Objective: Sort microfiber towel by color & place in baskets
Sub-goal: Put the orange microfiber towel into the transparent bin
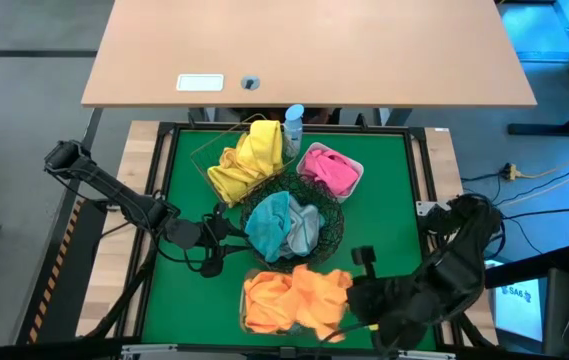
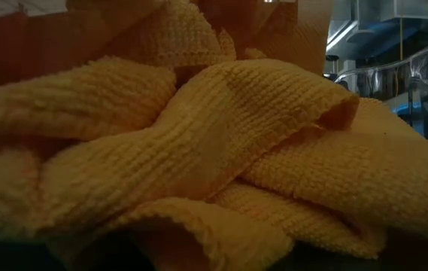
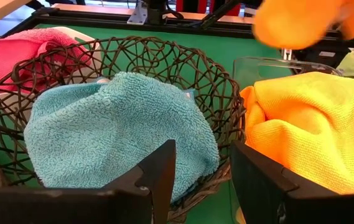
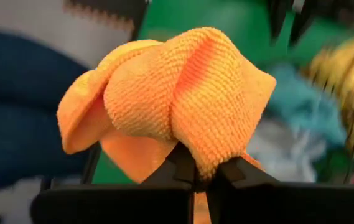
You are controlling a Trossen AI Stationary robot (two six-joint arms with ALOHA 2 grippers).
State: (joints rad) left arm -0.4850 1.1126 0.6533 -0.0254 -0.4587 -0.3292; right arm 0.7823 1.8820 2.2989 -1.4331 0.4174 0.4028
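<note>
Gripping an orange towel (image 4: pixel 177 99) between closed fingers: right pincer (image 4: pixel 204 177). Clear tub (image 3: pixel 270 62) of orange cloths (image 1: pixel 289 295) lies directly below and just beside it, nearer than the left pincer (image 3: pixel 204 180), which waits open before the black wire bowl (image 3: pixel 214 81).

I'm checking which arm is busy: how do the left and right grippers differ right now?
The right gripper has its jaws shut on an orange towel, while the left gripper has open jaws holding nothing. The right one sits at the clear tub of orange towels; the left one waits beside the black wire bowl with the teal towel. Both are dark and two-fingered.
</note>
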